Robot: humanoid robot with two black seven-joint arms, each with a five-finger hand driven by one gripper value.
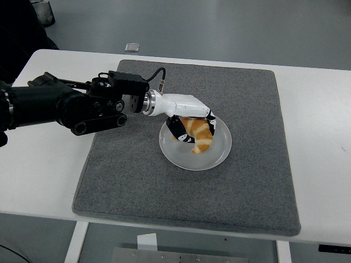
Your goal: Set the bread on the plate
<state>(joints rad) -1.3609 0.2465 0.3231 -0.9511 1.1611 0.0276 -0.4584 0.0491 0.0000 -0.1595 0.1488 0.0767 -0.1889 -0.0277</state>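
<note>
The left robot hand (193,127) is reaching in from the left edge of the white surface (46,164), its black arm (55,105) lying low across the left side of the grey mat (137,181). The white-shelled hand is gripping the bread (198,134), a golden croissant, with the fingers (176,130) curling around it from above and from both sides. The bread is sitting inside the rim of the plate (186,159), over its far half; I cannot tell whether its lower tip is touching the plate's face or hanging just above it. The curved end of the croissant is pointing toward the near edge of the surface.

The plate is a pale, round, shallow dish resting on the mat near the mat's middle, a little toward the far side. The mat is covering most of the surface's centre, with bare white showing along its left and right sides and along the near edge.

A black cable (155,76) is looping up from the wrist where the black arm is meeting the silver collar of the hand. Beyond the far edge of the surface, a small pale square object (131,47) is lying on the floor.
</note>
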